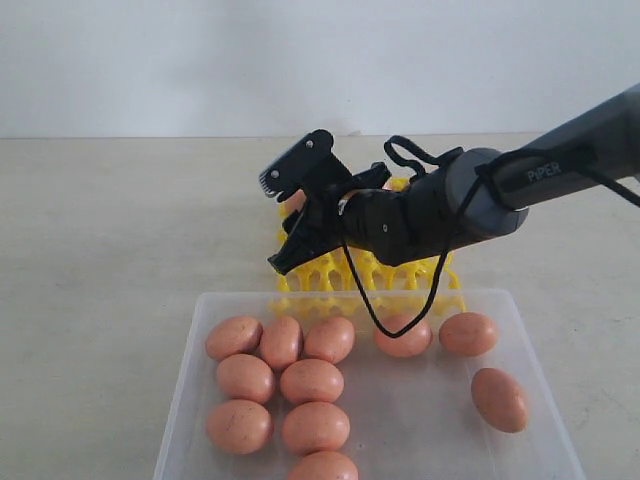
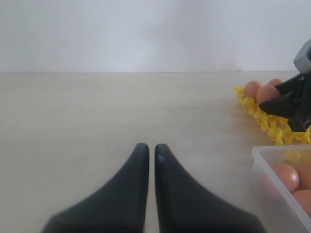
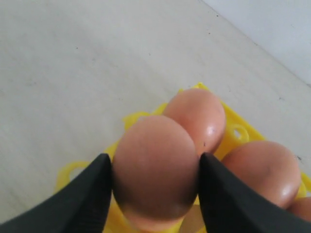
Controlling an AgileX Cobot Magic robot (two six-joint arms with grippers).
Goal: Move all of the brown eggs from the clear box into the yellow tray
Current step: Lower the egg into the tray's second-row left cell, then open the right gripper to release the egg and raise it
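Your right end effector (image 3: 154, 160) is clamped on a brown egg (image 3: 153, 145) just above a corner of the yellow tray (image 3: 133, 118), close beside the seated eggs (image 3: 257, 170), so if you lower it off-centre it could knock those neighbours or crack on the tray.
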